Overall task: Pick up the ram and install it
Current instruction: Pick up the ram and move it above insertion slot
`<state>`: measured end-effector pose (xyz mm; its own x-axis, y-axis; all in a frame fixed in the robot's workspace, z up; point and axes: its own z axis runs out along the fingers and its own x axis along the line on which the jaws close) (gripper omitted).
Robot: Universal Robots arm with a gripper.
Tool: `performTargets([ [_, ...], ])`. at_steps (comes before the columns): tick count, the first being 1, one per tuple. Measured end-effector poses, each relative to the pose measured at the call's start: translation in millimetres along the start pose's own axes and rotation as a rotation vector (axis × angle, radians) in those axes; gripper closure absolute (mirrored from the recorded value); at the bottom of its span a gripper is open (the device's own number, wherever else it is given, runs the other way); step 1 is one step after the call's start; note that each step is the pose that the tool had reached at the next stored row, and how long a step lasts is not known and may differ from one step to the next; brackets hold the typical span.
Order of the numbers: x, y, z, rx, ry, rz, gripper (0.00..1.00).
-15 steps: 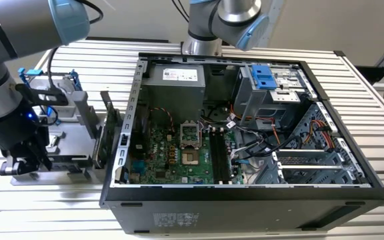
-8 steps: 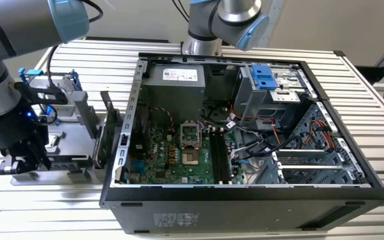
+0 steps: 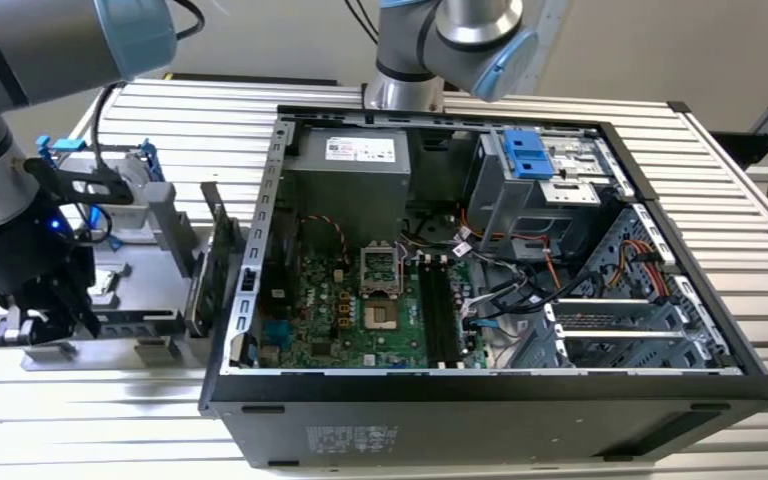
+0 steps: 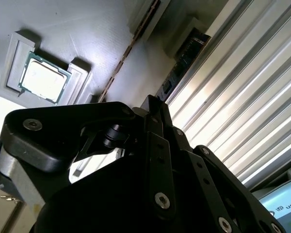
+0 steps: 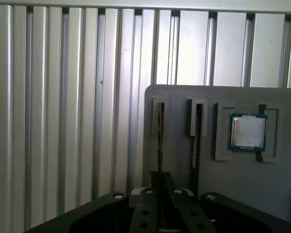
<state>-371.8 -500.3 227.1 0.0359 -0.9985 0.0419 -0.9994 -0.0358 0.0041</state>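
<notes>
The ram (image 5: 160,141) is a thin dark stick standing on edge in the outer slot of a grey tray (image 5: 177,160), beside the ribbed table. In the second wrist view the ram (image 4: 184,58) runs straight into my fingertips. My gripper (image 5: 160,177) sits at the near end of that stick, its jaws pressed close on either side of the board. In the exterior view the gripper (image 3: 44,325) hangs low over the tray (image 3: 137,265), at that view's left of the open computer case (image 3: 491,390). The gripper (image 4: 155,104) looks shut on the ram, which still stands in its slot.
A second thin stick (image 5: 197,141) stands in the neighbouring slot, and a processor chip (image 5: 248,132) lies in a pocket beyond it. Upright cards (image 3: 217,250) and a blue-framed drive (image 3: 91,160) stand on the tray. Long dark sockets (image 3: 440,310) run across the case's motherboard. A second arm (image 3: 438,50) stands behind the case.
</notes>
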Motion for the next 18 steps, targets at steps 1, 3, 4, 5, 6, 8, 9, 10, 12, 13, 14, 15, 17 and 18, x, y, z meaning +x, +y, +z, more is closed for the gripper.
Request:
performTargets([
  [1,0.0,0.1,-0.7,-0.0001,0.0001,0.0,1.0],
  [3,0.0,0.1,-1.8,0.0,0.0,0.0,1.0],
  [4,0.1,0.1,-2.6,-0.0002,0.0001,0.0,1.0],
  [5,0.1,0.1,-3.2,-0.0001,0.0,0.0,1.0],
  [6,0.1,0.1,-4.0,-0.0001,0.0,0.0,1.0],
  [8,0.3,0.0,-5.6,-0.0001,0.0,0.0,1.0],
  [9,0.3,0.0,-6.5,-0.0001,0.0,0.0,1.0],
  [10,0.4,0.0,-7.4,-0.0001,0.0001,0.0,1.0],
  [12,0.4,0.0,-9.5,-0.0001,0.0001,0.0,1.0],
  [13,0.5,0.0,-10.9,0.0,-0.0001,0.0,1.0],
  [14,0.6,0.1,-14.5,0.0,0.0,0.0,1.0],
  [15,0.6,0.2,-15.5,-0.0001,0.0,0.0,1.0],
  [17,0.7,0.1,-17.3,-0.0001,0.0,0.0,1.0],
  [18,0.7,0.2,-18.3,-0.0001,0.0001,0.0,1.0],
])
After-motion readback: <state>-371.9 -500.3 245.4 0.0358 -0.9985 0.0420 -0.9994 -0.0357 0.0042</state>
